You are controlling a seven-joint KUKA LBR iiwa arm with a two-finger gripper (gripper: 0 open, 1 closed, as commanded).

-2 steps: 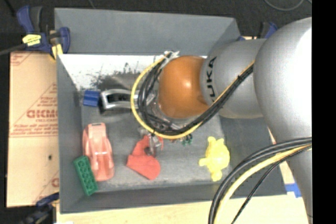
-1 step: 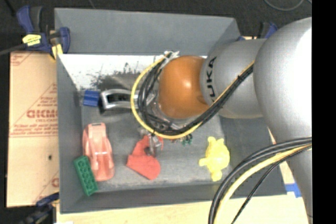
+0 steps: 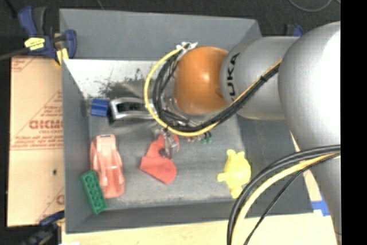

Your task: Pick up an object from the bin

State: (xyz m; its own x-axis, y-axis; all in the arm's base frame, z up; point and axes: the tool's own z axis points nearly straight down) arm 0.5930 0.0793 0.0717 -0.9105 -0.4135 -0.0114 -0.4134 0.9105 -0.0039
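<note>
**Robot arm poised over red scrap in parts bin**

A KUKA arm, its wrist capped by a rounded orange cover (image 3: 198,80), reaches in from the right of a grey metal bin (image 3: 160,34). Its pincer (image 3: 168,145) hangs at the upper edge of a coral-red, crumpled, soft-looking piece (image 3: 159,168). The wrist and its looped cables hide much of the pincer, so it cannot be told whether it stands wide, narrow or closed on anything.

The red piece lies near the middle of the bin floor, slightly toward the front wall and apart from its neighbours. It is roughly triangular, with one point up toward the pincer and a folded, uneven surface, and it looks limp rather than rigid.

That softness is the likely trouble. A grip taken on the thin top corner could catch only a fold and let the piece slide free on the lift, and a descent beside the corner would probably close on bare floor.

Elsewhere in the bin:
- A pale pink translucent plastic block (image 3: 107,166) and a green studded brick (image 3: 93,192) sit at the left.
- A yellow toy figure (image 3: 234,172) sits at the right.
- A blue-and-silver metal tool (image 3: 123,109) lies behind, near the arm's cables.
</note>
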